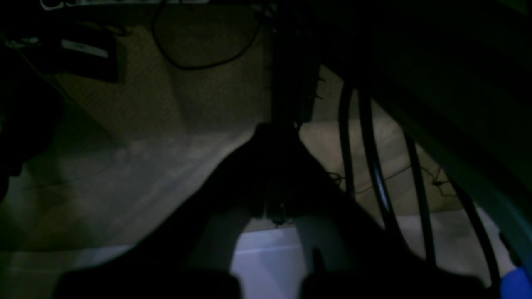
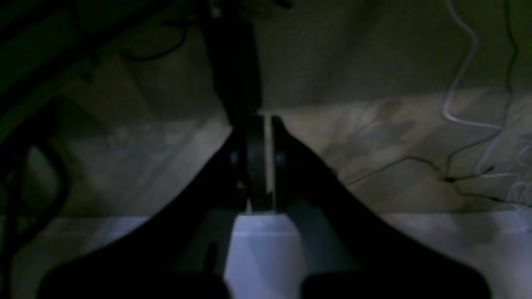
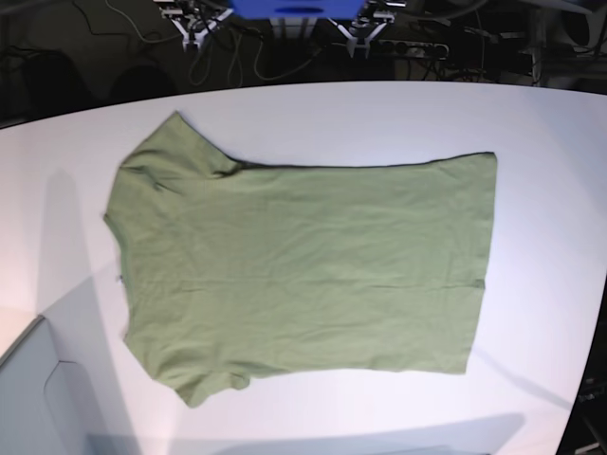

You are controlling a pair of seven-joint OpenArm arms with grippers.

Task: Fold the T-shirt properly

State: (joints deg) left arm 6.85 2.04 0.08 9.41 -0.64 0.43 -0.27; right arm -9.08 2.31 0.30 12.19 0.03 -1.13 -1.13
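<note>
On table (image 3: pixel 541 123): T-shirt (image 3: pixel 303 261) lay flat, spread sideways, collar end at view's left, ready for first fold.
Left claw (image 1: pixel 276 174): pressed together, empty, parked off the cloth.
Right claw (image 2: pixel 257 166): nearly closed, holding nothing, still moving.

T-shirt (image 3: pixel 303 265) flat mid-table (image 3: pixel 550 123); bare margins all round; cables (image 3: pixel 228 47) beyond far edge.

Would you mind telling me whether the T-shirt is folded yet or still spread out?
Spread out, unfolded. The T-shirt lies flat on the white table, both sleeves out at the base view's left and its hem straight at the right.
</note>
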